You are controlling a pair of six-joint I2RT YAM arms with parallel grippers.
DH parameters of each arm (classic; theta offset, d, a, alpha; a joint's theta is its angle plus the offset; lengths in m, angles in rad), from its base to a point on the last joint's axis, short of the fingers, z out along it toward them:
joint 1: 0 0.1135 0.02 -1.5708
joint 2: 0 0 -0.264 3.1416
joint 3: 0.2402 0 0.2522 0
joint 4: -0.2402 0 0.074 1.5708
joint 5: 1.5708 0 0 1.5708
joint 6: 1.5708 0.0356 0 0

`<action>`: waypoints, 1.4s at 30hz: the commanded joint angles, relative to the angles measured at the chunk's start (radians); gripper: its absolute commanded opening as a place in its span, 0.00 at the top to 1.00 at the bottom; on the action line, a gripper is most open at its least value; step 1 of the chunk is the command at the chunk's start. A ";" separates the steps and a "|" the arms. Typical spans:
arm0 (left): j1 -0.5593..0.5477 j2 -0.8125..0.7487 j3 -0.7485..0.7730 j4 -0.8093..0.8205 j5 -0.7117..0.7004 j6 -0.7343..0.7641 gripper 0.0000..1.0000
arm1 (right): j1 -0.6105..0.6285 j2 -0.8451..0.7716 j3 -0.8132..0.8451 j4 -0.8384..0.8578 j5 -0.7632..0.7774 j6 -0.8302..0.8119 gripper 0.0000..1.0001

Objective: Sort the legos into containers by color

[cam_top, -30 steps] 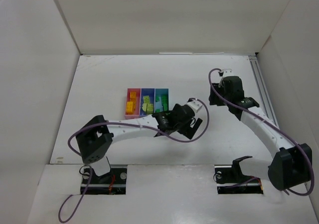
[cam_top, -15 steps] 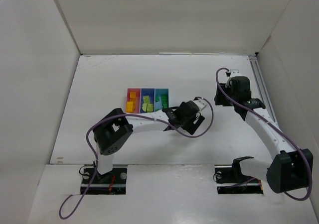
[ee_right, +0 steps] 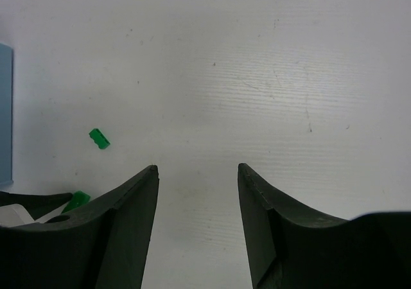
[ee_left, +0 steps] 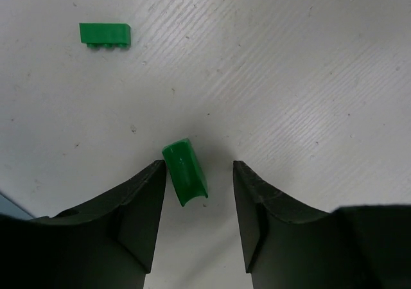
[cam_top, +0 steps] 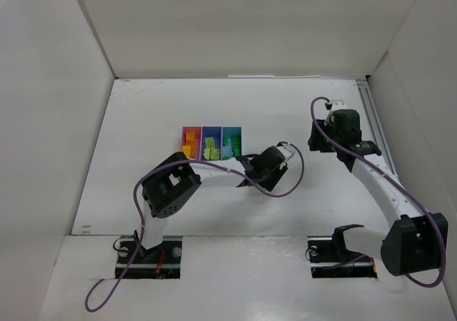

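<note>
A dark green curved lego (ee_left: 184, 172) lies on the table between the fingers of my left gripper (ee_left: 199, 167). It sits right by the left finger (ee_left: 144, 199), with a gap to the right finger. The jaws are open around it. A second dark green lego (ee_left: 104, 34) lies farther off at upper left. The containers (cam_top: 211, 144) stand in a row: pink (cam_top: 184, 144), purple-blue (cam_top: 203, 137), light blue (cam_top: 239, 137), with orange-yellow, lime and green legos inside. My right gripper (ee_right: 198, 168) hangs open over bare table, a small green lego (ee_right: 99, 139) to its left.
White walls enclose the table on three sides. A metal rail (cam_top: 373, 114) runs along the right edge. The light blue bin's edge (ee_right: 5, 109) shows at the left of the right wrist view. Purple cables loop off both arms.
My left arm's elbow has swung right and forward, and its wrist has settled lower, right of the bins. The right arm has shifted slightly to the right.
</note>
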 commanded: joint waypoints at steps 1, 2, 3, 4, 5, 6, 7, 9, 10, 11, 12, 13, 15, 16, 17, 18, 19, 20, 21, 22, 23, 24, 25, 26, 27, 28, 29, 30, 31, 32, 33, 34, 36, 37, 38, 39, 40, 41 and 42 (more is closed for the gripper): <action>-0.002 -0.012 -0.002 -0.006 0.012 -0.021 0.58 | -0.012 0.006 -0.001 0.012 -0.012 -0.012 0.42; -0.002 -0.024 -0.002 -0.007 0.012 -0.021 0.61 | -0.012 0.006 -0.001 0.012 -0.012 -0.012 0.42; -0.002 -0.024 -0.011 -0.007 0.012 -0.021 0.63 | -0.012 0.006 -0.001 0.012 -0.021 -0.012 0.42; -0.002 -0.038 -0.011 -0.007 0.025 -0.021 0.63 | -0.012 0.006 -0.001 0.012 -0.021 -0.012 0.42; -0.002 -0.050 -0.025 -0.007 0.025 -0.031 0.63 | -0.012 0.006 -0.001 0.012 -0.021 -0.012 0.42; -0.002 -0.050 -0.039 -0.007 0.035 -0.031 0.65 | -0.012 0.006 -0.001 0.012 -0.021 -0.012 0.42; -0.002 -0.050 -0.039 -0.007 0.035 -0.040 0.66 | -0.012 0.006 -0.001 0.012 -0.021 -0.012 0.42; -0.002 -0.050 -0.060 -0.007 0.035 -0.050 0.77 | -0.012 0.006 -0.001 0.012 -0.021 -0.012 0.42; -0.002 -0.050 -0.060 0.003 0.035 -0.060 0.79 | -0.012 0.006 -0.001 0.012 -0.021 -0.003 0.42; -0.002 -0.050 -0.060 0.003 0.035 -0.069 0.84 | -0.012 -0.003 -0.010 0.012 -0.021 -0.003 0.42; -0.002 -0.050 -0.060 0.003 0.035 -0.081 0.87 | -0.012 -0.003 -0.010 0.021 -0.021 -0.003 0.42; -0.002 -0.061 -0.060 0.003 0.035 -0.081 0.88 | -0.012 -0.013 -0.010 0.021 -0.021 -0.003 0.42; -0.002 -0.078 -0.060 0.003 0.016 -0.092 0.88 | -0.012 -0.024 -0.019 0.021 -0.032 -0.003 0.42; -0.002 -0.099 -0.051 0.012 -0.004 -0.103 0.88 | -0.012 -0.038 -0.019 0.032 -0.032 -0.003 0.42; -0.002 -0.113 -0.039 0.012 -0.019 -0.113 0.88 | -0.012 -0.038 -0.019 0.032 -0.032 -0.003 0.42; 0.010 -0.125 -0.030 0.012 -0.030 -0.113 0.88 | -0.012 -0.052 -0.019 0.041 -0.041 -0.003 0.42; 0.010 -0.159 -0.021 0.012 -0.042 -0.127 0.88 | -0.012 -0.052 -0.028 0.041 -0.041 -0.003 0.42; 0.019 -0.182 -0.011 0.012 -0.042 -0.127 0.88 | -0.012 -0.063 -0.028 0.041 -0.041 -0.003 0.42; 0.033 -0.206 -0.011 0.012 -0.051 -0.138 0.88 | -0.012 -0.063 -0.028 0.050 -0.050 -0.003 0.42; 0.033 -0.234 -0.011 0.012 -0.060 -0.147 0.88 | -0.012 -0.063 -0.028 0.050 -0.050 -0.003 0.42; 0.057 -0.283 -0.011 0.012 -0.060 -0.147 0.87 | -0.012 -0.063 -0.028 0.050 -0.050 -0.003 0.42; 0.067 -0.306 -0.011 0.012 -0.071 -0.147 0.87 | -0.012 -0.063 -0.028 0.050 -0.050 -0.003 0.42; 0.076 -0.326 -0.011 0.003 -0.097 -0.158 0.86 | -0.012 -0.063 -0.028 0.050 -0.050 -0.003 0.42; 0.088 -0.361 -0.020 0.003 -0.097 -0.158 0.86 | -0.012 -0.054 -0.028 0.050 -0.050 -0.003 0.42; 0.115 -0.374 -0.030 -0.006 -0.097 -0.158 0.86 | -0.012 -0.053 -0.028 0.050 -0.061 -0.003 0.42; 0.132 -0.383 -0.030 -0.007 -0.111 -0.158 0.86 | -0.012 -0.053 -0.028 0.059 -0.061 -0.003 0.42; 0.148 -0.383 -0.039 -0.007 -0.111 -0.158 0.86 | -0.012 -0.044 -0.028 0.059 -0.070 -0.003 0.42; 0.180 -0.392 -0.048 -0.007 -0.120 -0.169 0.86 | -0.012 -0.044 -0.028 0.059 -0.070 -0.003 0.42; 0.198 -0.392 -0.048 -0.026 -0.120 -0.184 0.86 | -0.012 -0.035 -0.028 0.059 -0.070 -0.003 0.42; 0.215 -0.392 -0.048 -0.027 -0.120 -0.184 0.86 | -0.012 -0.035 -0.028 0.059 -0.070 -0.003 0.42; 0.240 -0.383 -0.048 -0.027 -0.120 -0.198 0.86 | -0.012 -0.035 -0.019 0.069 -0.070 -0.003 0.42; 0.249 -0.383 -0.057 -0.027 -0.120 -0.207 0.86 | -0.012 -0.026 -0.019 0.069 -0.070 -0.003 0.42; 0.258 -0.383 -0.068 -0.027 -0.122 -0.207 0.86 | -0.012 -0.026 -0.010 0.069 -0.070 -0.003 0.42; 0.258 -0.383 -0.068 -0.027 -0.122 -0.207 0.86 | -0.012 -0.015 -0.010 0.069 -0.070 -0.003 0.42; 0.268 -0.383 -0.068 -0.027 -0.122 -0.218 0.84 | -0.012 -0.006 -0.010 0.069 -0.070 -0.003 0.42; 0.268 -0.383 -0.068 -0.037 -0.132 -0.218 0.83 | -0.012 -0.006 -0.001 0.069 -0.070 -0.003 0.42; 0.280 -0.372 -0.079 -0.037 -0.133 -0.218 0.80 | -0.012 0.005 -0.001 0.069 -0.070 -0.003 0.42; 0.294 -0.363 -0.088 -0.046 -0.133 -0.231 0.78 | -0.012 0.017 -0.001 0.069 -0.070 -0.003 0.42; 0.294 -0.363 -0.088 -0.046 -0.133 -0.232 0.78 | -0.012 0.017 -0.001 0.069 -0.079 -0.003 0.42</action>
